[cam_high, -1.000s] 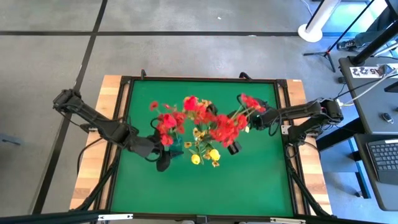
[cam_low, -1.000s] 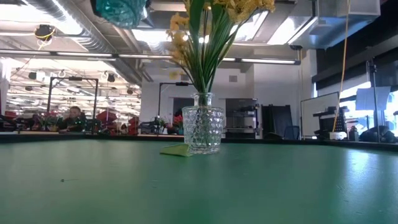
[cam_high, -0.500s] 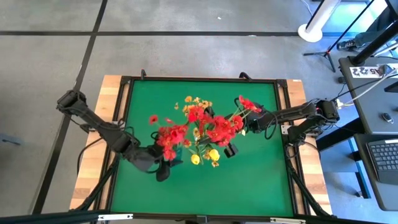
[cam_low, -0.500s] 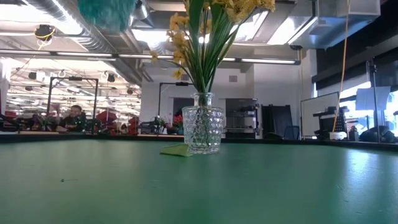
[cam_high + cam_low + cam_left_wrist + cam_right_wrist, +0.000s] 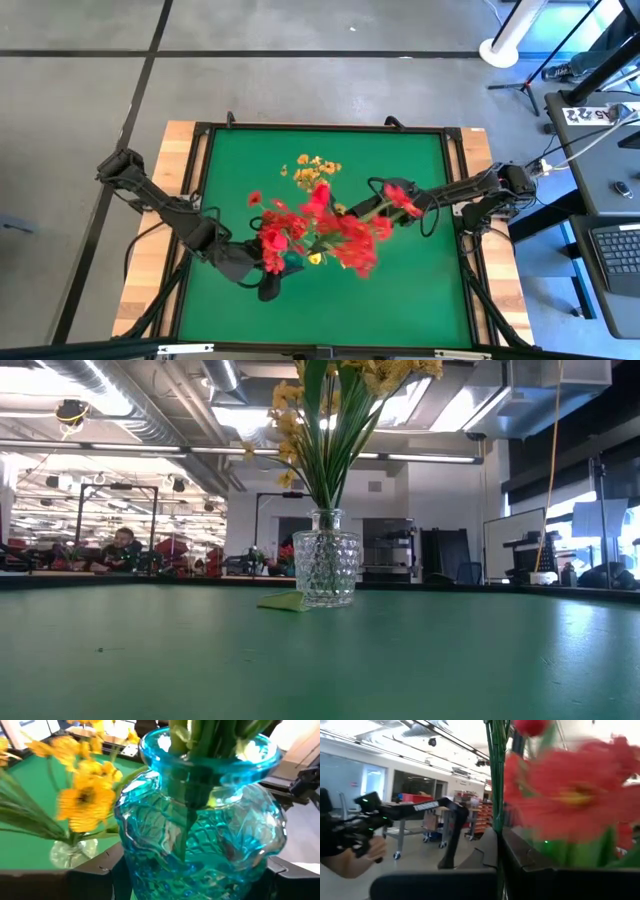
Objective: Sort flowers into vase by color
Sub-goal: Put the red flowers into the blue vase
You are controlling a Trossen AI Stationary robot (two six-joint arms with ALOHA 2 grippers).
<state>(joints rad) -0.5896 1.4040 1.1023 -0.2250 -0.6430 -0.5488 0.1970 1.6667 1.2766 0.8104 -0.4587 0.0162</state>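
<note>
A teal glass vase (image 5: 200, 840) full of red flowers (image 5: 300, 235) hangs above the table's near middle, between the fingers of my left gripper (image 5: 268, 285). My right gripper (image 5: 392, 200) is right of the bunch, shut on a thin green stem (image 5: 495, 795), with a red bloom (image 5: 405, 198) over it. A clear glass vase (image 5: 325, 570) stands on its base on the green mat and holds the yellow flowers (image 5: 315, 168). My left gripper has the teal vase's belly (image 5: 150, 865) between its two fingers (image 5: 95, 875), one on each side, coming slanting down from the table's left. The vase is upright and clear of the table. My right gripper pinches the green stem (image 5: 496, 845) between its shut fingers, which come from the table's right and lie across it. The stem stands nearly upright in the hold, clear of the table; a blurred red bloom (image 5: 570, 795) is right beside it.
The green mat (image 5: 410, 290) sits in a dark frame on a wooden table. A green leaf (image 5: 283, 602) lies beside the clear vase. The mat is bare at the near right and far left. People sit far back in the room beyond the table.
My left gripper has carried the teal vase and its red flowers toward the table's near edge, and the vase has left the top of the low view. The yellow flowers now show uncovered. My right gripper has moved with its stem toward the table's near edge.
</note>
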